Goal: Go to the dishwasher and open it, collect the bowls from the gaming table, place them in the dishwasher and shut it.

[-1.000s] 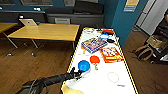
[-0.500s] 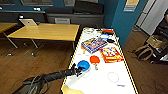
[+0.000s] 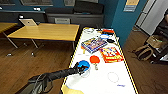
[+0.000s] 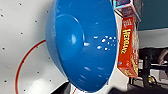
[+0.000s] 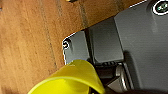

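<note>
The blue bowl [image 3: 83,64] is held tipped on its side in the left pincer [image 3: 79,68] at the counter's [image 3: 100,82] near left edge, with the red paddle [image 3: 94,59] just right of it.

A: What lies toward the white top's far end?
B: Two flat game boxes [image 3: 94,44], [image 3: 111,54] side by side; a red paddle [image 3: 94,59] just nearer.
A: Elsewhere?
B: A wooden table [image 3: 45,32] holding a laptop [image 3: 29,22].
</note>
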